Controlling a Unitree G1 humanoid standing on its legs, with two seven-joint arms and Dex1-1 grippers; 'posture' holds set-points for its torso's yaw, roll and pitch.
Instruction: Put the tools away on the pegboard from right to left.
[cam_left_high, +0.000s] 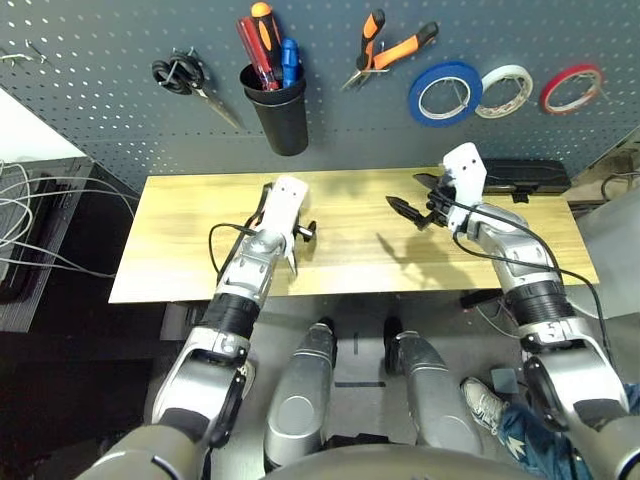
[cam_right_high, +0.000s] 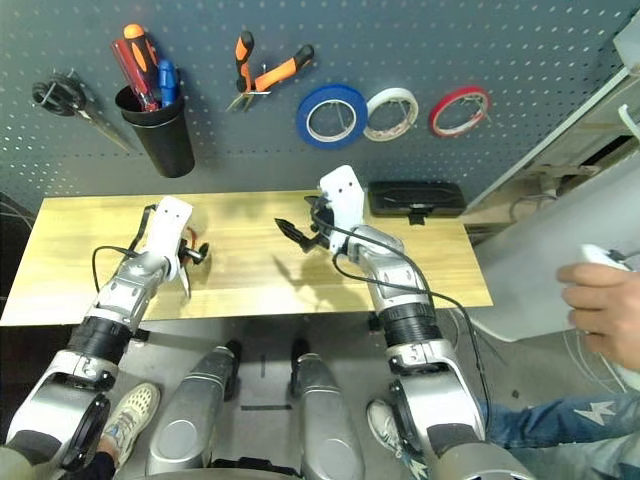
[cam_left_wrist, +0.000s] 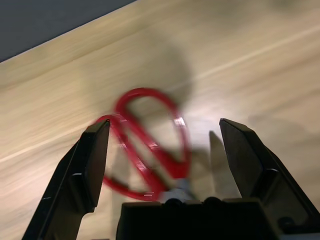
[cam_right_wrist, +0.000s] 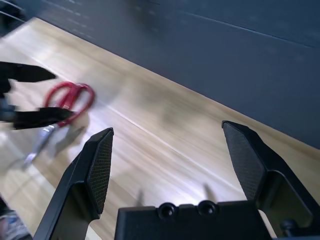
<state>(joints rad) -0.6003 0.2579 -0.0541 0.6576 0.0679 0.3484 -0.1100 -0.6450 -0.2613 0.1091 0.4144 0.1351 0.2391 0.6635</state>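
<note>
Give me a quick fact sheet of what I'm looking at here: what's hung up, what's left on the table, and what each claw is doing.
Hung on pegboard: blue tape ring, pliers, blue-handled screwdriver in the black cup
Also hanging: white tape ring, red tape ring, black-handled scissors
Left on table: red-handled scissors
Left claw: open, fingers either side of the red scissor handles
Right claw: open, holding nothing, above the table
Person: a hand beside the table on the robot's right
</note>
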